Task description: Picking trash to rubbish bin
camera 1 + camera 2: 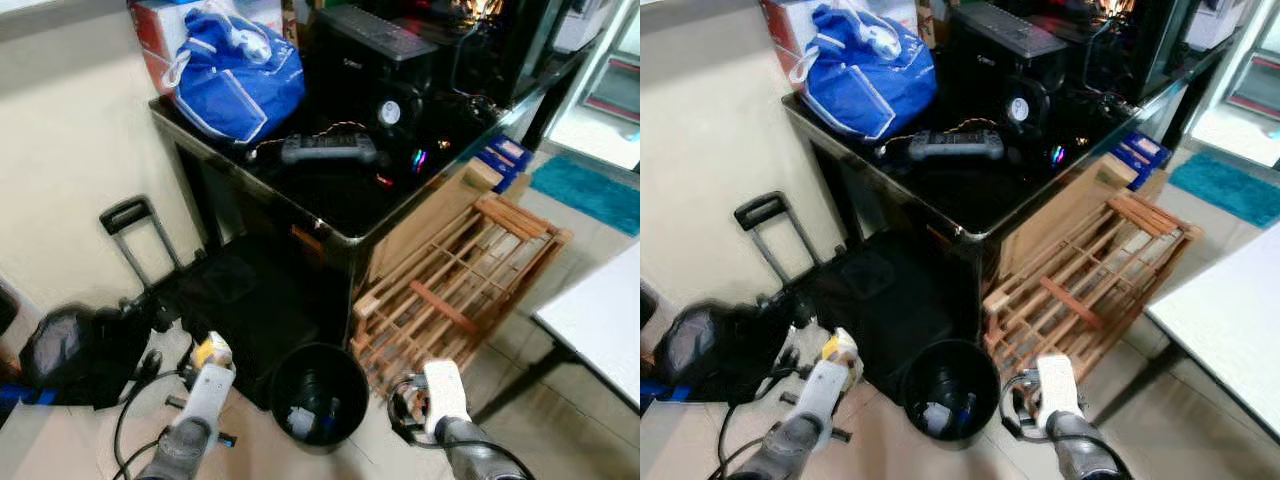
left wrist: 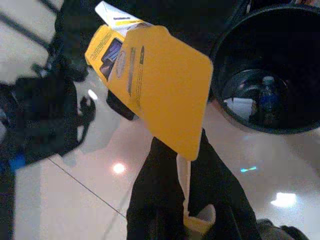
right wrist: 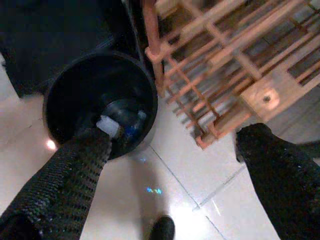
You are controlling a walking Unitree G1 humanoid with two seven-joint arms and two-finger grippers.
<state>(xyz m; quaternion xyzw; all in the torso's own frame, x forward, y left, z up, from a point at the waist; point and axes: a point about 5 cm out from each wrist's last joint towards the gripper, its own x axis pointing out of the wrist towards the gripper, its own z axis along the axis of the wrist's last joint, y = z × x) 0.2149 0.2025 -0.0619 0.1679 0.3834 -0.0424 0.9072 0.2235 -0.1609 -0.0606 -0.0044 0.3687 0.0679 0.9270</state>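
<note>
We grip flat yellow cardboard packet [image 2: 150, 85] in left gripper [image 2: 185, 165]; round black plastic bin [image 1: 318, 393] sits just to its right; right gripper [image 3: 175, 165] wide, empty.

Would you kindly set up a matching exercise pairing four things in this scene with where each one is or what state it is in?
Things:
1. yellow card package
2. black rubbish bin
3. blue bag
4. right hand

Places or states:
A. on the dark table top
B. open, holding nothing
C. gripped in the left hand
D. on the floor between the two arms, some trash inside

Pairs: 1-C, 2-D, 3-A, 4-B
</note>
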